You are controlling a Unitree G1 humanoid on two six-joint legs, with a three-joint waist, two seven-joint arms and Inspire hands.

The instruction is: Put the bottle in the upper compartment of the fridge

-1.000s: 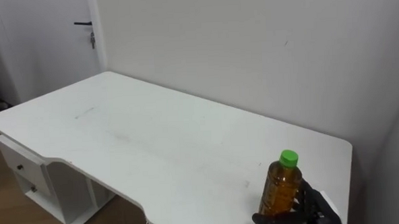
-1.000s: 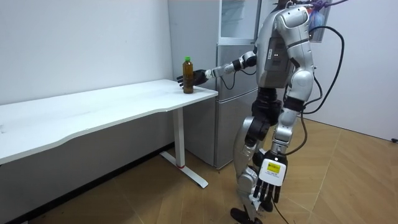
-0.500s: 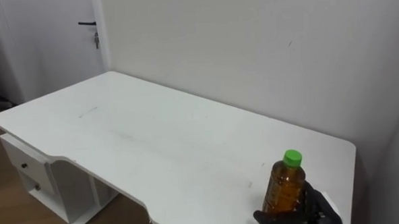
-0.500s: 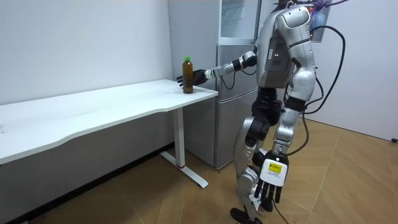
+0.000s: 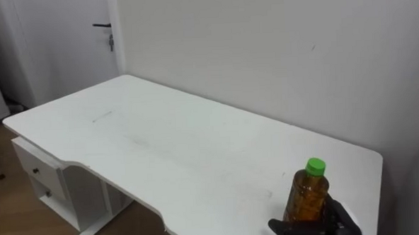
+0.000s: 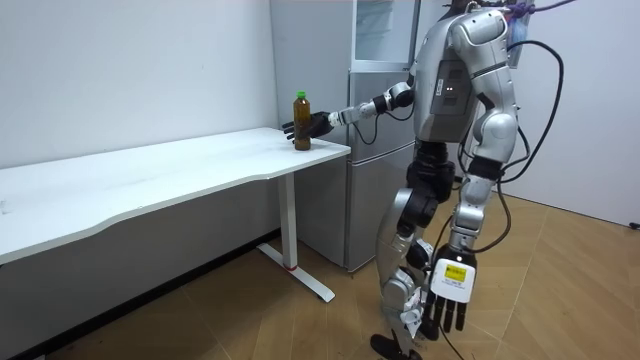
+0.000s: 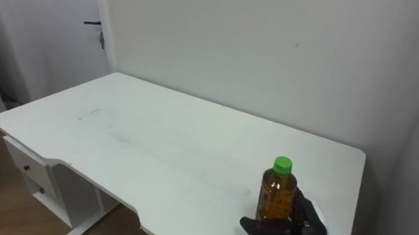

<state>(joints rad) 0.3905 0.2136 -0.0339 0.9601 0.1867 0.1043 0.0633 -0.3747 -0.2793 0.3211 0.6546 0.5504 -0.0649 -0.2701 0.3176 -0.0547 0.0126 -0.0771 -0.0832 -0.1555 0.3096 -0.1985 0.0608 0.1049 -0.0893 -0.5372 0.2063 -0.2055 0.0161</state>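
Observation:
An amber bottle (image 5: 308,194) with a green cap stands upright near the right end of the white table (image 5: 161,148), close to its front edge. My right hand (image 5: 320,228) comes in from the lower right, its dark fingers reaching straight past the bottle's lower part. In the room view I stand at the table's end with my right arm stretched out to the bottle (image 6: 302,122), the fridge (image 6: 375,160) just behind that arm. My left hand (image 6: 448,305) hangs at my side with straight fingers.
A wall runs along the table's far edge. A white drawer unit (image 5: 46,181) stands under the table's left end, and a door (image 5: 103,26) is at the back left. The fridge's upper part stands open.
The eye view has shifted, so the camera moved. My torso and hanging left arm have swung a little toward the room view's right. Bottle and right hand stay in place.

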